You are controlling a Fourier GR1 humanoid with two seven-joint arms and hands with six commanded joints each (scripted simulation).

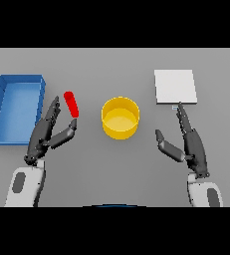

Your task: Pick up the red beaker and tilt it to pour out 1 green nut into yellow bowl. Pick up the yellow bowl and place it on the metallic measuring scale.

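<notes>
The red beaker is left of the yellow bowl, leaning a little, and the left hand is just beside it with straight fingers and the thumb tip near its lower end, not yet closed on it. To do this step well, the hand should probably enclose the beaker low down before lifting. The right hand rests spread at the bowl's right, below the scale. A blue tray lies far left of the bowl.

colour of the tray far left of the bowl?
Blue. The tray shows in the head view, left of the yellow bowl.
</notes>
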